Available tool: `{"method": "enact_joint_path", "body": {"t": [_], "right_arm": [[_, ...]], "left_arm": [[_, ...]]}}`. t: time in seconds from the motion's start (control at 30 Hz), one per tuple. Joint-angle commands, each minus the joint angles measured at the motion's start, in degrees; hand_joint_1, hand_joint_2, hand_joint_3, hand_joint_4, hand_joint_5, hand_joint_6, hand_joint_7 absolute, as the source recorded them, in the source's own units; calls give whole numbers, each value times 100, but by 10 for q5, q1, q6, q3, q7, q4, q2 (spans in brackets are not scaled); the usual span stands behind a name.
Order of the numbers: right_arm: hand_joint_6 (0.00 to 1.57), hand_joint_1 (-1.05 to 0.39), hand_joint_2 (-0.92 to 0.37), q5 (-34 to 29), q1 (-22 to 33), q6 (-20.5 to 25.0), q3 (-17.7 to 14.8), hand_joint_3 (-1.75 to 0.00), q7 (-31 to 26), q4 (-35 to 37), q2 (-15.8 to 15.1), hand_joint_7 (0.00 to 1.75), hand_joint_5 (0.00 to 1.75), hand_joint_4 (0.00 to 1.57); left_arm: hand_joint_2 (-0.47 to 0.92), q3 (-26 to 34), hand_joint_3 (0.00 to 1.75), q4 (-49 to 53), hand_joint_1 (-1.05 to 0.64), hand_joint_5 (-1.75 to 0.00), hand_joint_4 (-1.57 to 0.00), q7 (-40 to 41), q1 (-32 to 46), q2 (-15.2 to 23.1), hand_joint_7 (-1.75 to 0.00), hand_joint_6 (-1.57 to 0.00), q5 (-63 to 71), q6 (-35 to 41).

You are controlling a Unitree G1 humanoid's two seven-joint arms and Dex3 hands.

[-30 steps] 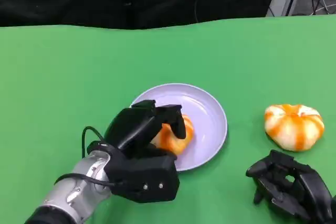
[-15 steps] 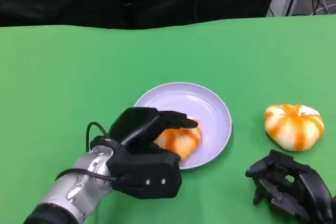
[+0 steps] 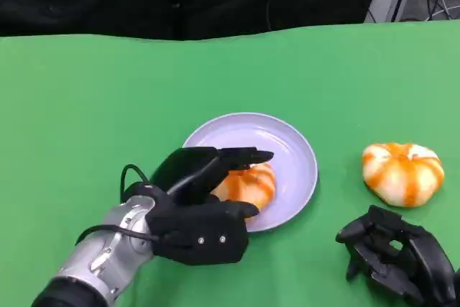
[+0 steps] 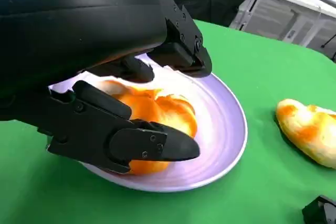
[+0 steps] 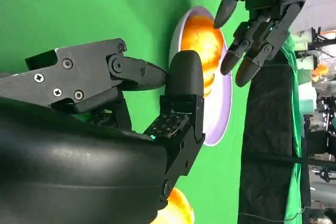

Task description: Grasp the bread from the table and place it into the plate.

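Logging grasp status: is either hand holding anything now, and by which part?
Nothing is held. The left hand hovers open over the bread lying in the plate; the right hand is empty.

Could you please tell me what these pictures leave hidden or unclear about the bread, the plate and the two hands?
- Head view: the left hand covers the near side of the bread and the plate's near-left rim; finger contact is unclear.
- Head view: the right hand is cut off by the lower edge.
- Left wrist view: the second bread is cut by the edge.

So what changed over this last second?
The left hand has opened, lifting its fingers off the bread it set on the plate, and eased slightly away from the robot. The plate shifted slightly right early on. The second bread and the right hand stayed put.
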Motion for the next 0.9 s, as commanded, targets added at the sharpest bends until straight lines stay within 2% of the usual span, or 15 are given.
{"method": "enact_joint_path", "body": {"t": [0.03, 0.33, 0.53, 0.67, 0.8, 0.9], "right_arm": [[73, -20, -92, 3, 5, 5, -4, -52, 0, -2, -5, 117, 175, 68], [73, -21, -92, 2, 3, 2, -3, -52, 2, 3, -6, 117, 175, 68], [72, -22, -92, 0, 4, 1, -4, -51, 2, 5, -8, 118, 175, 67], [72, -23, -92, -2, 4, 1, -3, -50, -1, 5, -8, 117, 175, 66], [73, -23, -92, -1, 2, 2, -3, -49, 1, 5, -7, 117, 175, 66], [73, -23, -92, -1, 2, 2, -3, -49, 0, 5, -7, 117, 175, 66]], "left_arm": [[92, 14, 60, -28, -82, 0, -27, -25, 14, 10, 0, -34, -22, 19], [92, 50, 68, -71, -85, -1, -24, -61, 37, 4, 0, -31, -90, 39], [92, 89, 68, -104, -84, -1, -25, -63, 58, -2, 0, -30, -150, 8], [92, 113, 69, -128, -76, -3, -31, -55, 73, -5, -1, -32, -174, -19], [92, 153, 66, -168, -77, -3, -33, -70, 104, -16, -1, -34, -246, -40], [92, 162, 65, -180, -77, -2, -33, -78, 113, -18, -1, -34, -263, -43]]}}
